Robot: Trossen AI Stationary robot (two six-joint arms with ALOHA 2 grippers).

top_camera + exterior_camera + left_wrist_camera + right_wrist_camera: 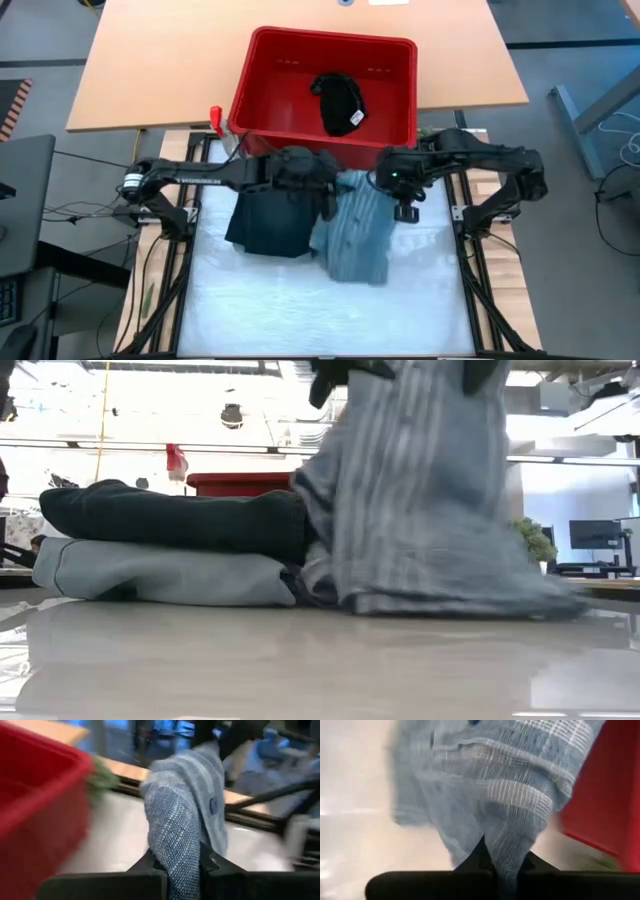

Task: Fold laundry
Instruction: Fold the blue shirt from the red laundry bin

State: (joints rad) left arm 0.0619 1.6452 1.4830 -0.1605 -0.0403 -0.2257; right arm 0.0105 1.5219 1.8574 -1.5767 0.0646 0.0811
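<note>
Striped shirt [420, 500] hangs nearest, hem dragging on the table [330, 310] beside the folded stack [170, 545]. Left gripper [175, 867] and right gripper [506, 870] are both clamped on its top edge; I'd spread them evenly to pull it flat.

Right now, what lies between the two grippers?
In the high view, the grey-blue striped garment spans between the left gripper and the right gripper; both are shut on it.
</note>
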